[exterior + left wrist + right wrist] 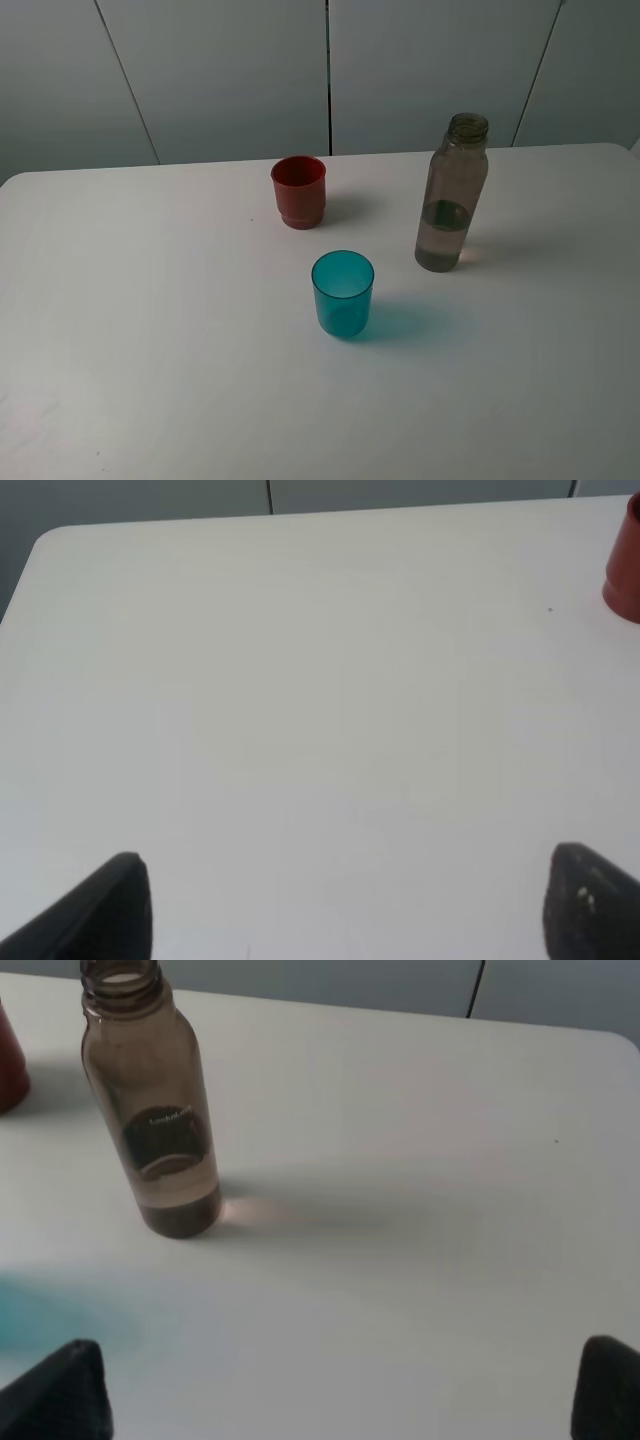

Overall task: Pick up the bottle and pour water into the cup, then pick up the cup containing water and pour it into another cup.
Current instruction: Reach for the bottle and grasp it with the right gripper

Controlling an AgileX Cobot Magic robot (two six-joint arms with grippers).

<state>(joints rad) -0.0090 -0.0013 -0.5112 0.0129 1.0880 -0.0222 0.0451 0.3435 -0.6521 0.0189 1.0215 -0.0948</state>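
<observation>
The smoky grey-brown bottle (452, 195) stands upright and uncapped at the right of the white table, partly filled with water; it also shows in the right wrist view (152, 1110). The teal translucent cup (342, 293) stands upright near the middle, in front of the red cup (298, 191), which stands upright behind it. A sliver of the red cup shows in the left wrist view (626, 565) and in the right wrist view (10, 1060). My left gripper (345, 905) and right gripper (340, 1390) are open and empty, both outside the exterior view, well short of all objects.
The white table (150, 330) has rounded far corners and ends at a grey panelled wall (220, 70) behind. A teal tint from the cup's shadow lies on the table in the right wrist view (40, 1310).
</observation>
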